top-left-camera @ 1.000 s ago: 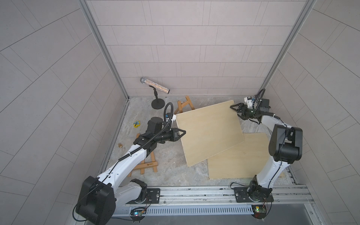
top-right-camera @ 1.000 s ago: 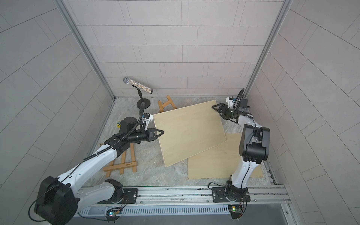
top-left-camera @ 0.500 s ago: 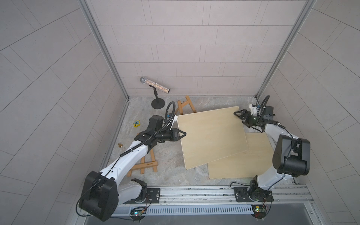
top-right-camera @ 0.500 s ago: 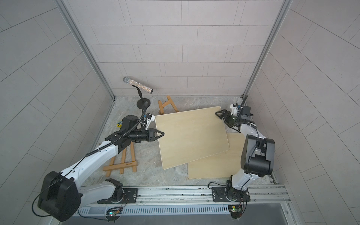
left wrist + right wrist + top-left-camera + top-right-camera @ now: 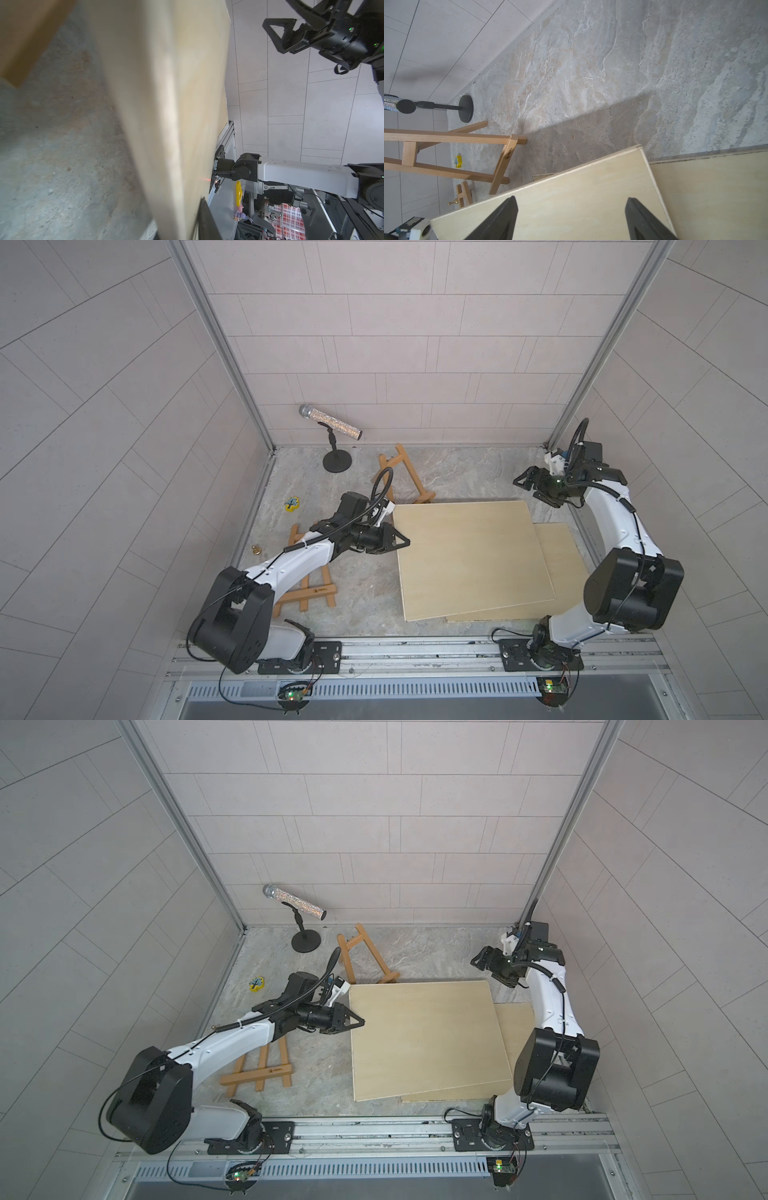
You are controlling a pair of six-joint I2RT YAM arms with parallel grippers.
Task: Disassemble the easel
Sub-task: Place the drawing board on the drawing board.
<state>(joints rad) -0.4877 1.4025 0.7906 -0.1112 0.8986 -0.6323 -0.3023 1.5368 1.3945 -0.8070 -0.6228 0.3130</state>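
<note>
Well out to the left of the left gripper [image 5: 401,542]: a small brass knob [image 5: 256,548] and a yellow trinket [image 5: 292,503], both on the stone floor [image 5: 365,597]. Behind that gripper, under its arm: flat easel [image 5: 309,593], lying on the floor and partly hidden by the arm. Farther back and to its left: a glittery microphone [image 5: 330,429] on a black stand. Clamped tight on the left edge of the upper board [image 5: 469,556] (one dark finger [image 5: 205,218] pressed against the pale face in the left wrist view). Just past the gripper, toward the back wall: standing easel [image 5: 405,477], upright on its legs, one foot just beside the board's far edge. Ahead of the clamped tips: upper board stretching rightward, overlapping the lower board [image 5: 561,564], showing only along the right and near sides. Over the upper board's far right corner: right gripper [image 5: 530,489], jaws spread wide, nothing between them, raised clear of the wood.
</note>
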